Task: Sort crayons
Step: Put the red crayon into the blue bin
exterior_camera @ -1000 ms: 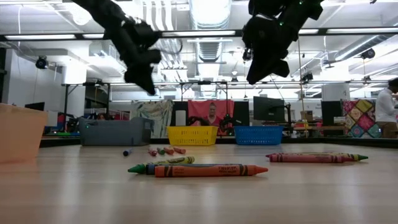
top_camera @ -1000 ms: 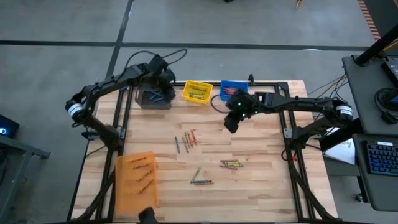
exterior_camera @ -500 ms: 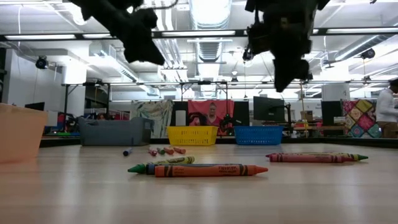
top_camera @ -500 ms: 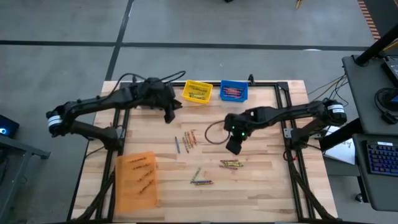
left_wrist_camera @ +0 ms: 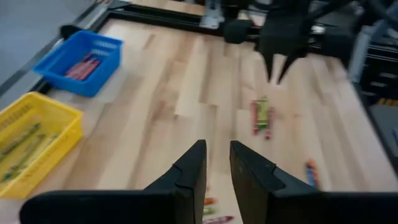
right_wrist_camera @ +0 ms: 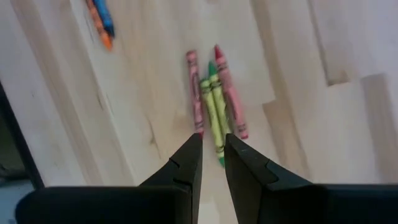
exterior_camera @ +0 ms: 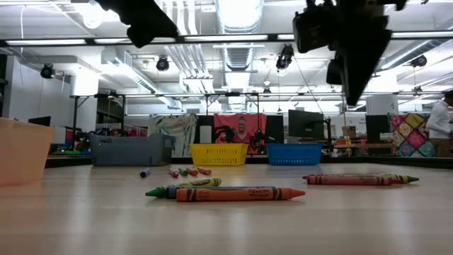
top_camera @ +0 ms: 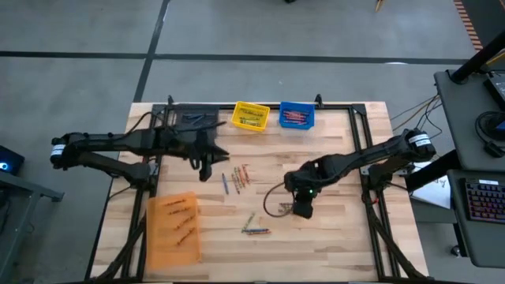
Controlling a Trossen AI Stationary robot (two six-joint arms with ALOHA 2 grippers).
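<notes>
The pale wooden plank table (top_camera: 331, 244) carries everything, framed by black rails. On its near left part lies a flat orange plastic bin (top_camera: 172, 229) with a few crayons inside. Along the far edge stand a grey plastic bin (top_camera: 197, 120), a yellow mesh plastic basket (top_camera: 251, 116) holding yellow-green sticks, and a blue mesh plastic basket (top_camera: 297, 115) holding red ones.

The dark left arm reaches in from the left side, and the left gripper (top_camera: 207, 171) hangs above the boards just left of the middle cluster of loose crayons; its two dark fingers (left_wrist_camera: 189, 171) stand slightly apart with a narrow gap and hold nothing. The dark right arm stretches from the right edge toward the table's centre, and the right gripper (right_wrist_camera: 211, 144) points down right over a small bunch of red and yellow-green crayons (right_wrist_camera: 214, 99), fingers parted by a slim gap, empty, not touching the sticks.

The thin wax crayons lie in three loose groups on the boards: a mixed cluster near the middle (top_camera: 239, 178), the red and green bunch under the right gripper, and a few sticks, blue and orange among them, toward the near edge (top_camera: 254, 229).
</notes>
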